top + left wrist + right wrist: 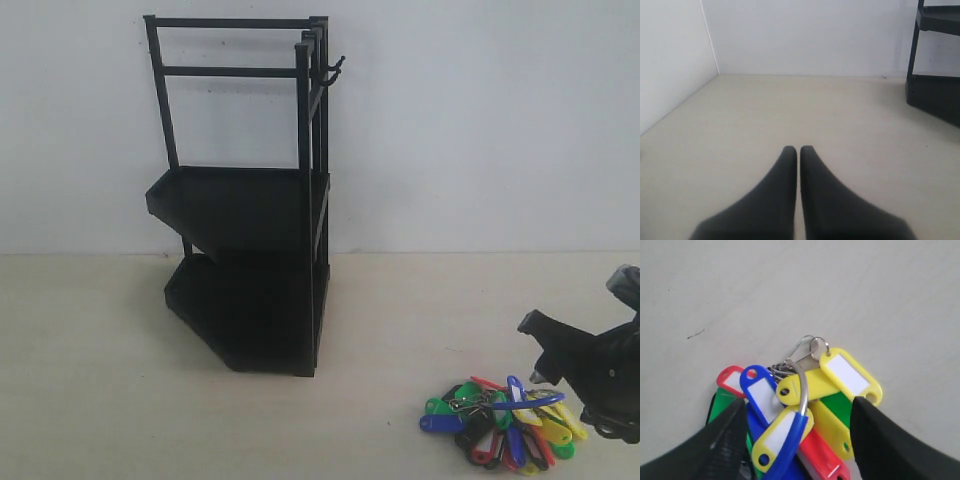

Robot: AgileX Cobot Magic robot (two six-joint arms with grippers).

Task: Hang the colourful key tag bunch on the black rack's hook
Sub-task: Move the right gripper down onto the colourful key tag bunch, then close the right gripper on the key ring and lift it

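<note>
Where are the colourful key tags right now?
The colourful key tag bunch lies on the table at the exterior view's bottom right, beside the open right hand and off to the right of the black rack.

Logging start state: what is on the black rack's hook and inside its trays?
The hook is bare. Nothing shows above the black rack's tray walls; the tray floors are hidden behind them. The colourful key tag bunch lies on the table.

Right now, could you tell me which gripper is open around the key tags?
The right gripper: it is open, straddling the key tags, whereas the left gripper is shut with no tags near it.
</note>
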